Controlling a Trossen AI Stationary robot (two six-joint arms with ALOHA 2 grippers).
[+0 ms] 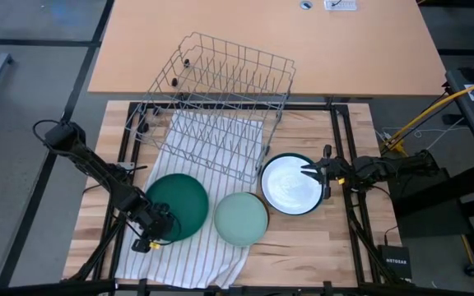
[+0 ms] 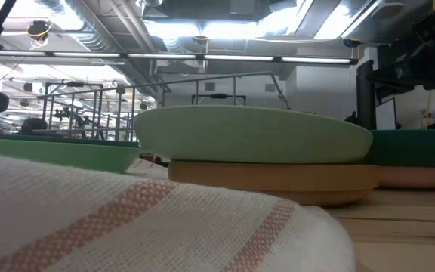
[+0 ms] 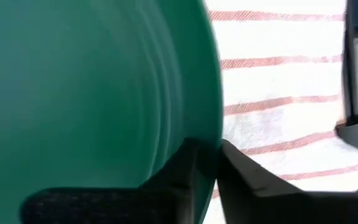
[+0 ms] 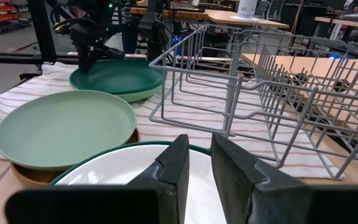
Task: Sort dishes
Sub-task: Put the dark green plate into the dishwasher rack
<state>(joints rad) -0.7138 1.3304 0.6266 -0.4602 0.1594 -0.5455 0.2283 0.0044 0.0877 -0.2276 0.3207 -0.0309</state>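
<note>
The light wooden tabletop [image 1: 303, 247] carries everything, and across its left half lies the white cloth with thin reddish stripes [image 1: 183, 259], rumpled at the near edge. On the far part of that cloth stands the grey wire dish rack [image 1: 220, 107], tipped so that its far end rises toward the tan desk behind. Three stacks of round plastic-looking dishes sit in a row near the front. The dark green plate [image 1: 179, 204] lies on the cloth at the left, with a paler green rim showing beneath it in the right wrist view. Just beside it, in the middle, the light green plate [image 1: 241, 218] rests on a brown plate [image 2: 274, 181], partly on the cloth. At the right, on bare wood and touching the rack's corner, is the white plate with a dark green rim [image 1: 290, 185]. The left gripper [image 1: 151, 234] sits at the near-left edge of the dark green plate, its fingers pinched onto the rim, one above and one below. The right gripper [image 1: 313, 171] hovers over the right edge of the white plate, its fingers a narrow gap apart and holding nothing.
</note>
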